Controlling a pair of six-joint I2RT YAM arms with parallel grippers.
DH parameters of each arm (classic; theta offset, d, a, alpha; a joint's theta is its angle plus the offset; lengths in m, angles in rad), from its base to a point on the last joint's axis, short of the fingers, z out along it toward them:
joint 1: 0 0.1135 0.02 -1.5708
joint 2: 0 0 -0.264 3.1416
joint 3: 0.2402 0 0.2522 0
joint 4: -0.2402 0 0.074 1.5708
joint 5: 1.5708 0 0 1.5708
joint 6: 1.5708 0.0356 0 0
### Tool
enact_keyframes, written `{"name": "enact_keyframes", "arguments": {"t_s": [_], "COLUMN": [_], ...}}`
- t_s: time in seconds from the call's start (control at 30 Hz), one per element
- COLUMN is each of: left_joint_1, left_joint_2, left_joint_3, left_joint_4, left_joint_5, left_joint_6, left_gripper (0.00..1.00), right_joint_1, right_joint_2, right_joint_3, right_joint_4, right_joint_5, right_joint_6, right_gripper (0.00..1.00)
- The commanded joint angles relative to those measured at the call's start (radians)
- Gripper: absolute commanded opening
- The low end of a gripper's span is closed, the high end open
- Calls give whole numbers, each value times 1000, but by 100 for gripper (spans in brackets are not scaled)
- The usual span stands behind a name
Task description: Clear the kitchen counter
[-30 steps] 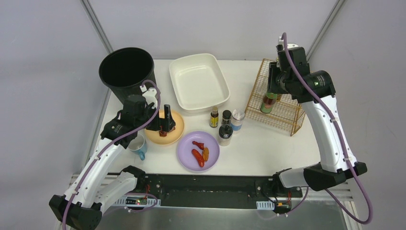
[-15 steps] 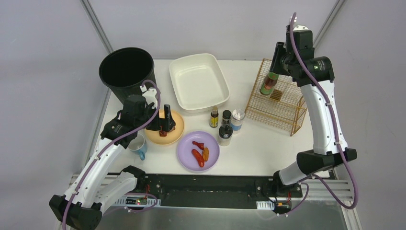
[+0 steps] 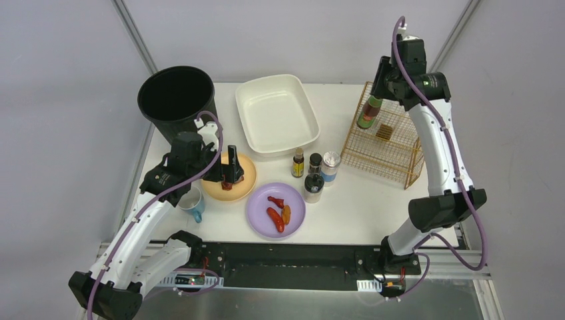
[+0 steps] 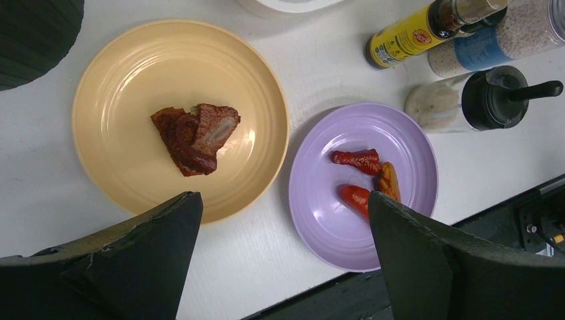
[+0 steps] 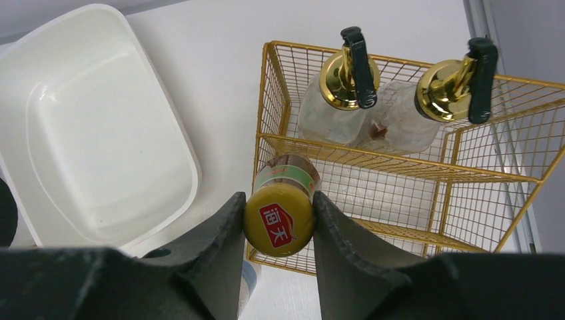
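Closest in, the left gripper [image 4: 280, 200] hangs unmoved over the yellow plate [image 4: 120, 87] on the white kitchen counter [image 3: 373, 207], jaws apart. Farther back, the right gripper [image 5: 278, 200], clamped on the sauce bottle [image 5: 278, 223], has lifted it over the gold rack's [image 5: 400, 153] left edge.

Gold wire rack [image 5: 400, 157] looks like shiny metal to me, and the two frosted glass pump bottles [image 5: 320, 120] in it have polished gold tops. Round yellow plate [image 4: 120, 73], white rectangular basin [image 5: 100, 133] and the lid of the yellow-capped sauce bottle [image 5: 278, 219] are all glossy; flat white surface [image 4: 320, 60] is matt.
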Motion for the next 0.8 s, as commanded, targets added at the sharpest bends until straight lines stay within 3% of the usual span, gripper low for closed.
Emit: {"name": "enact_keyframes", "arguments": {"t_s": [0.0,0.77], "left_joint_1": [10,10], "left_joint_2": [-10,-8], "left_joint_3": [8,7], "left_joint_4": [22,21], "left_joint_5": [1,5], "left_joint_6": [11,12], "left_gripper": [100,100], "right_joint_1": [-5,-7], "right_joint_2": [-22,64], "right_joint_3": [-46,-236], "right_joint_4": [169,218], "right_joint_5": [-19,-32], "right_joint_6": [39,61], "right_gripper": [0,0]}}
